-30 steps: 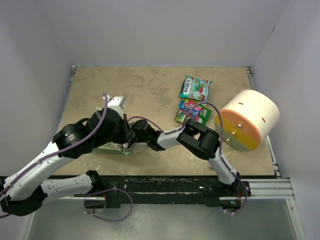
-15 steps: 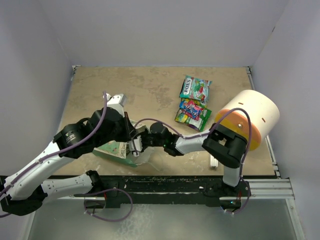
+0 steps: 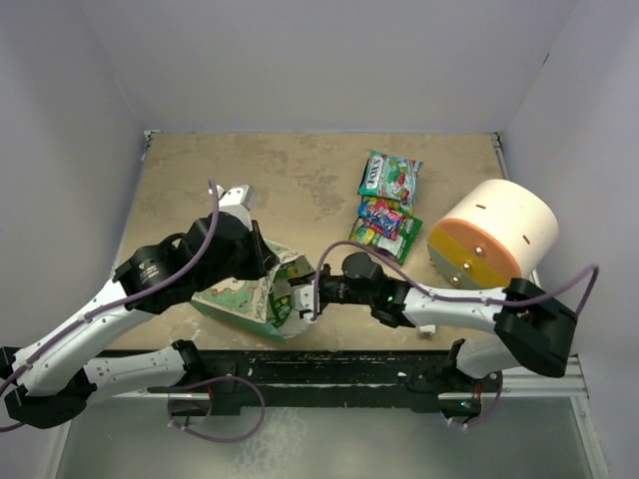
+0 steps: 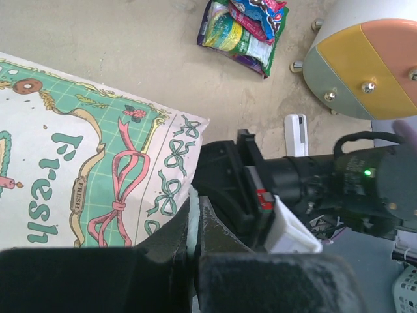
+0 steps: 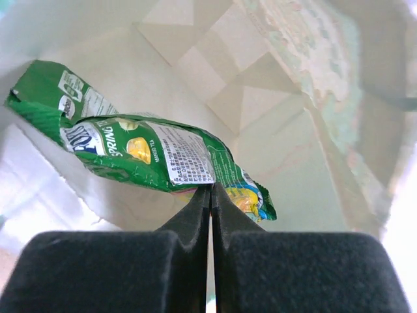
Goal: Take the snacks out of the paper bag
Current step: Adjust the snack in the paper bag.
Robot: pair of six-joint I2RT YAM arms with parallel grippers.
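Right wrist view shows the right pincer (image 5: 210, 193) closed on the lower edge of a glossy, crinkled green packet (image 5: 150, 153) inside the creased paper bag (image 5: 273, 104), whose rim the left pincer (image 4: 194, 225) pinches near the desk's (image 3: 300, 180) front edge, so I judge that a slow, straight pull out through the mouth is needed next.

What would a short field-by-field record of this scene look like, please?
paper bag: tilted, mouth facing the right arm
left hand: shut on the bag's rim
right hand: inside the bag, shut on green packet
packets already out: clustered on the table, beyond the bag
cream cylinder: far right, beside those packets
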